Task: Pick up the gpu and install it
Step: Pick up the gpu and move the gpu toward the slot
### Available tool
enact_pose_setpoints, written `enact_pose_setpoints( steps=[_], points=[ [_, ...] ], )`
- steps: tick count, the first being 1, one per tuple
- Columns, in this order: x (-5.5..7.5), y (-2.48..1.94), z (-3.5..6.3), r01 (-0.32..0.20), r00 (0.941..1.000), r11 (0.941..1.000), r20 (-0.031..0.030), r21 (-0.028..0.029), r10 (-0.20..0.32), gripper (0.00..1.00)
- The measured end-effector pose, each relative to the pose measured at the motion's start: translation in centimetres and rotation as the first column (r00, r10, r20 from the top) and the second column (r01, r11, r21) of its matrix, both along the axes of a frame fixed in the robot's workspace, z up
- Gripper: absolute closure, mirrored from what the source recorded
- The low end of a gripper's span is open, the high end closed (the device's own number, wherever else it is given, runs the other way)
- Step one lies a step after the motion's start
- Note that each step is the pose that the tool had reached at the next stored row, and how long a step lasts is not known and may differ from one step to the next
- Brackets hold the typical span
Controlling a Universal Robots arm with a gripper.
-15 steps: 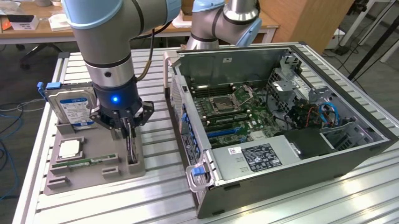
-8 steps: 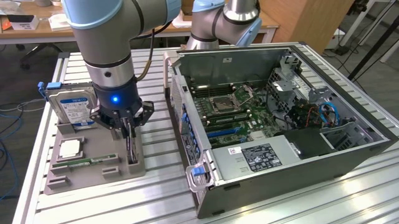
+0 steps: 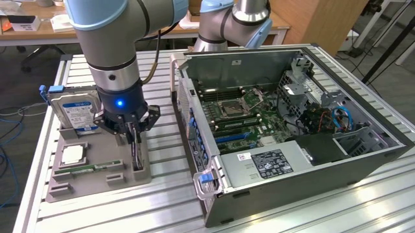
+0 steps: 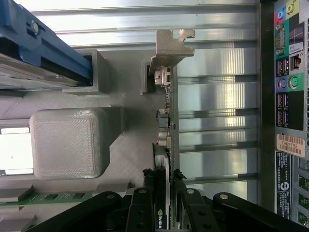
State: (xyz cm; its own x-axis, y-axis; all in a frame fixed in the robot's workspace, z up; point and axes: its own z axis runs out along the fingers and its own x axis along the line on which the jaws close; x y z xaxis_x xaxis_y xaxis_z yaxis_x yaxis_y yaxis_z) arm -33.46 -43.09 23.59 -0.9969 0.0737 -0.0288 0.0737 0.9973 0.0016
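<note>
Standing on its long edge, the gpu point(image 3: 136, 151) sits in a slot of the grey printed holder point(image 3: 97, 187) on the slatted metal bench point(image 3: 162, 208), at the exterior view's left, beside the open computer case point(image 3: 324, 174). In the wrist view the card runs away edge-on, its silver bracket point(image 4: 169, 46) at the far end resting against the holder's notch, so it looks seated rather than lifted.

The 2 fingers point(image 4: 147, 183) come straight down over the card's top edge and pinch it, 1 pad on each flat face, near the end away from the bracket. No gap shows between pad and card on either side.

As a thing to handle, the card should be light and stiff along its length, but thin, so it will twist or tip if the grip sits off its middle. Its faces carry small components and the lower edge carries the connector, and both are fragile. The sound place to hold is the bare upper edge and the flat faces just below it, clear of the bracket, as here. The faces look smooth, so the hold wants firmness but no crushing.

The hard drive point(image 3: 73, 110) stands upright at the holder's far end, and a memory stick point(image 3: 87, 170) stands on its long edge near its front, both apart from the card. Inside the case the motherboard point(image 3: 240, 121) lies exposed.
</note>
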Motion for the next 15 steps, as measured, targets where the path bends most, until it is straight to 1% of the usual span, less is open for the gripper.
enact_pose_setpoints(
  steps=[15],
  points=[
    [0.00, 0.00, 0.00, 0.000, 1.0000, 1.0000, 0.0000, 0.0001, 0.000, 0.74]
  ],
)
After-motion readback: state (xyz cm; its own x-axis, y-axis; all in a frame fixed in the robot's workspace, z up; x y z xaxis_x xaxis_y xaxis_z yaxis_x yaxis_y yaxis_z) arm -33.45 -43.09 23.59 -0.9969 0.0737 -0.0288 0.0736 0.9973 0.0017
